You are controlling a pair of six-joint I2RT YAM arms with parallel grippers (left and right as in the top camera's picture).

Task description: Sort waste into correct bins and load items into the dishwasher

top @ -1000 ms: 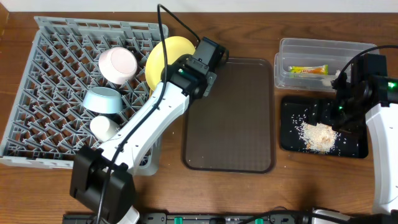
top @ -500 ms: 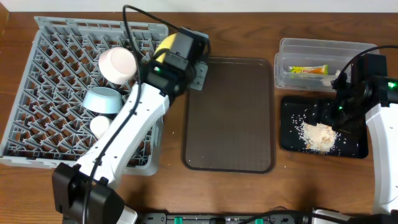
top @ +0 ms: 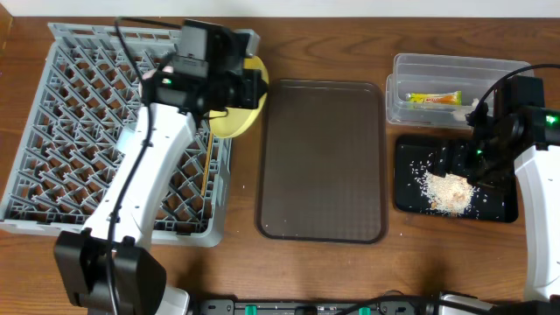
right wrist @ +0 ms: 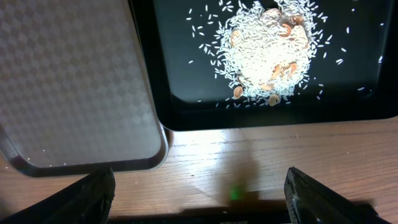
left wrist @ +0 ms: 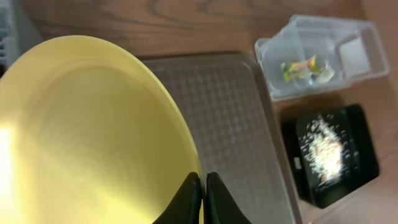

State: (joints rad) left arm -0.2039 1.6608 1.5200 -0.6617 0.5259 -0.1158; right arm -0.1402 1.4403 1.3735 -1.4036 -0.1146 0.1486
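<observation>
The left wrist view shows what the overhead hides: the left gripper (left wrist: 202, 182) pinched shut on the rim of the plate (left wrist: 87, 137). From above, only part of the plate shows under the arm, at the right edge of the rack (top: 52, 131) beside the brown tray (top: 324, 157). The right gripper (right wrist: 202, 199) gapes wide and holds nothing, over the near edge of the black tray (right wrist: 186, 106) — its rice (right wrist: 264, 53) shows grain by grain only in the right wrist view. The wrapper (top: 433, 99) lies in the tub (top: 455, 63).

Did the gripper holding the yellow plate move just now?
Yes. The left gripper swung left, from the brown tray's corner toward the grey rack, carrying the plate.
</observation>
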